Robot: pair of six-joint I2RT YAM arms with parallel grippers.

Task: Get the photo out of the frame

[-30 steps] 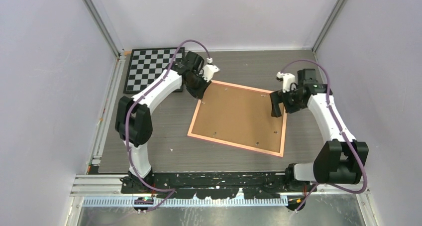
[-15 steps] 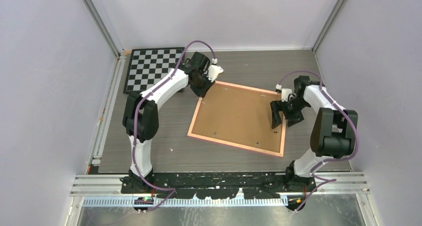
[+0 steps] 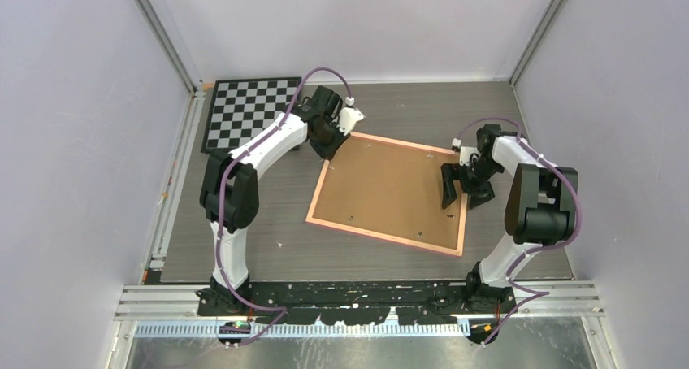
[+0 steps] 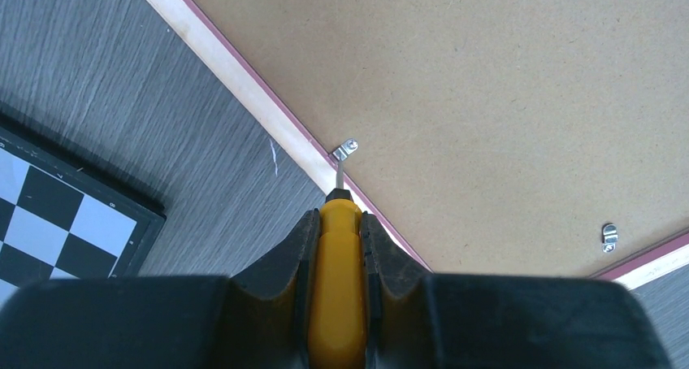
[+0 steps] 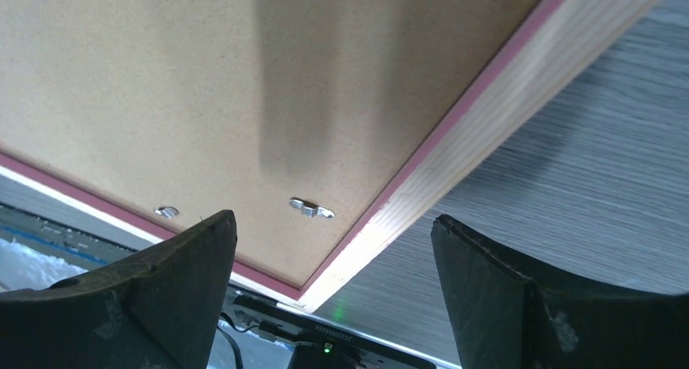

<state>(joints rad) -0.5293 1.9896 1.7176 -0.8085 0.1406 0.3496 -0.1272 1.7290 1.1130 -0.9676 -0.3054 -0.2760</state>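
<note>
- Frame lies back-up on grey woodgrain table, chessboard far left, lilac walls around
- Left gripper clamps a yellow screwdriver, tip at a clip
- Right gripper gapes over frame's right edge

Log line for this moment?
pink-bordered fibreboard-backed frame: face down | left gripper: shut on yellow-handled screwdriver, tip at small metal clip | right gripper: open over frame edge
</note>
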